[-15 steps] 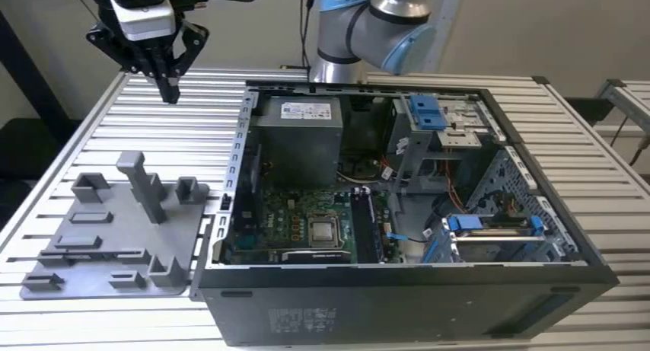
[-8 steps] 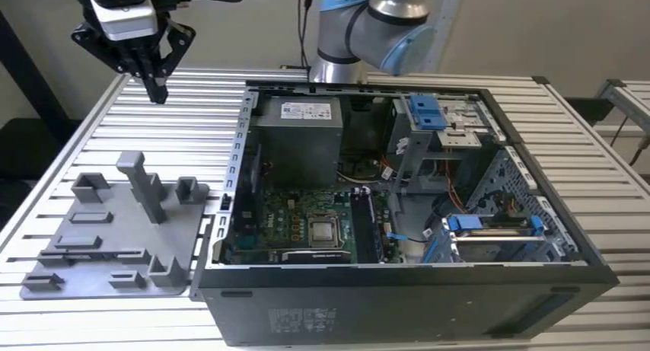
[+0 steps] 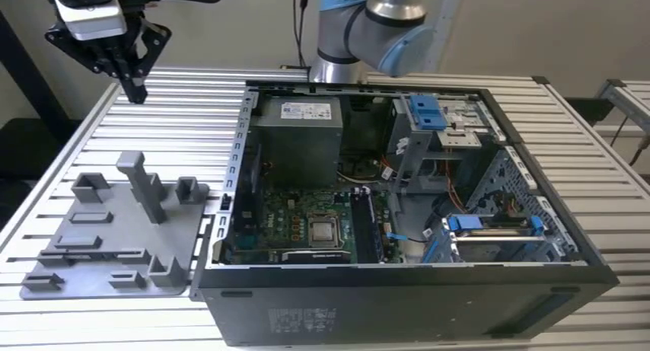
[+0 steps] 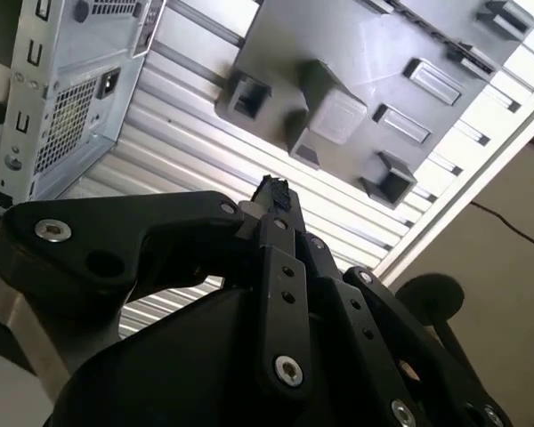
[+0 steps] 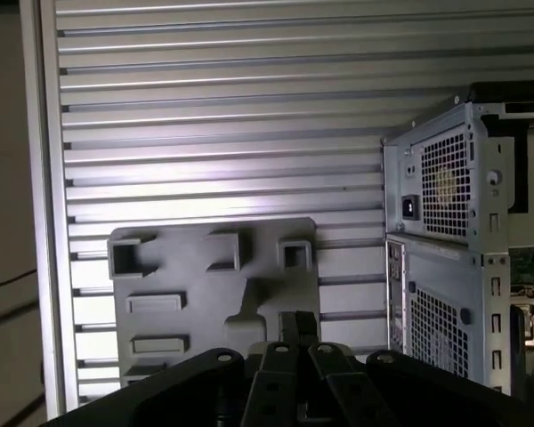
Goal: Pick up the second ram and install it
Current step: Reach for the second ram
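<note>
Grey fixture (image 3: 112,240) is lying on the counter (image 3: 188,107). The gripper (image 3: 135,94) is hanging high nearby, likely clearing its tall post (image 3: 143,185), jaws pinched together. I cannot tell where the second ram is lying.

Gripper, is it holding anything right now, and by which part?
Nothing is held: the gripper hangs above the table, its fingers closed together on nothing.

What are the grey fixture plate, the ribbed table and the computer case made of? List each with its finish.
Grey fixture plate: likely plastic, perhaps printed; uniform matte grey, blocks matching the base.
Ribbed table: probably aluminium slats; silvery satin sheen.
Computer case: seemingly sheet steel; matte black outside, with a bare grey perforated rear panel in the first wrist view.
</note>
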Tool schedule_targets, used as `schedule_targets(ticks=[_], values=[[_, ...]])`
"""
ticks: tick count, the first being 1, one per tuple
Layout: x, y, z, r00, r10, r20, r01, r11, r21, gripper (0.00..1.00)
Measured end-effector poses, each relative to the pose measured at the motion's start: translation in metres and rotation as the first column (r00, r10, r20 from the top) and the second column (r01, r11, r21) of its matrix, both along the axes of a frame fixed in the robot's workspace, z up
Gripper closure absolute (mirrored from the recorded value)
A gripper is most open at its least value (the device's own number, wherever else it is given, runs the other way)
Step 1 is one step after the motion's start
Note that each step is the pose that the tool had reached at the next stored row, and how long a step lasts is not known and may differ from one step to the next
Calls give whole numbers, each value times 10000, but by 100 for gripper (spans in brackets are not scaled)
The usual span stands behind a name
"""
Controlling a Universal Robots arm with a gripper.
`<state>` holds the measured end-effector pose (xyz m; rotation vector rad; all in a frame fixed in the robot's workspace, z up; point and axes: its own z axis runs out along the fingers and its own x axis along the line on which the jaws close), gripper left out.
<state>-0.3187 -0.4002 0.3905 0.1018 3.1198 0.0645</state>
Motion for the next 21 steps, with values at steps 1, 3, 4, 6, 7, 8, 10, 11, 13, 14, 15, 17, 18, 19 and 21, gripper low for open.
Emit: schedule_targets(ticks=[1, 3, 4, 6, 7, 8, 10, 11, 13, 14, 15, 17, 18, 19, 21], values=[[-31, -1, -2, 10000, 0, 1, 0, 10000, 1, 89], [-79, -1, -3, 10000, 1, 0, -1, 10000, 2, 89], [-95, -2, -4, 10000, 1, 0, -1, 10000, 3, 89], [-120, -3, -5, 10000, 1, 0, -1, 10000, 3, 89], [-132, -3, -6, 10000, 1, 0, -1, 10000, 3, 89], [-145, -3, -6, 10000, 1, 0, -1, 10000, 3, 89], [-179, -4, -7, 10000, 1, 0, -1, 10000, 13, 89], [-203, -5, -7, 10000, 1, 0, -1, 10000, 20, 89], [-269, -5, -8, 10000, 1, 0, -1, 10000, 25, 89], [-307, -5, -10, 10000, 1, 0, -1, 10000, 27, 89], [-344, -6, -12, 10000, 2, 1, -2, 10000, 35, 89], [-383, -6, -13, 10000, 1, 0, -1, 10000, 37, 89], [-404, -7, -13, 10000, 1, 1, -1, 10000, 41, 89], [-426, -9, -13, 10000, 1, 1, -1, 10000, 47, 89], [-459, -10, -18, 10000, 1, 0, -1, 10000, 48, 89]])
